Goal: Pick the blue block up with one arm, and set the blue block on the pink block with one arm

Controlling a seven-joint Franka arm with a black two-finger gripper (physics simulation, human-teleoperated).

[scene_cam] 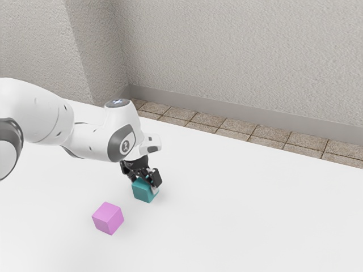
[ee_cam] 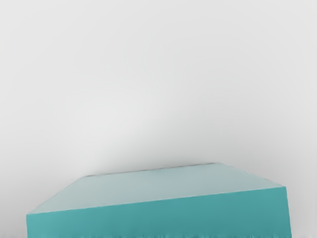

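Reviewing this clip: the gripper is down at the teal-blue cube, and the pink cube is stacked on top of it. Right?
Not quite. The gripper is at the teal-blue cube, but the pink cube lies apart on the white table, as the exterior view shows.

Teal blue block (scene_cam: 144,193), pink block (scene_cam: 108,217) near it, not touching

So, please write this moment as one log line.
arm: low over blue block | pink block: apart, top bare | stack: not done
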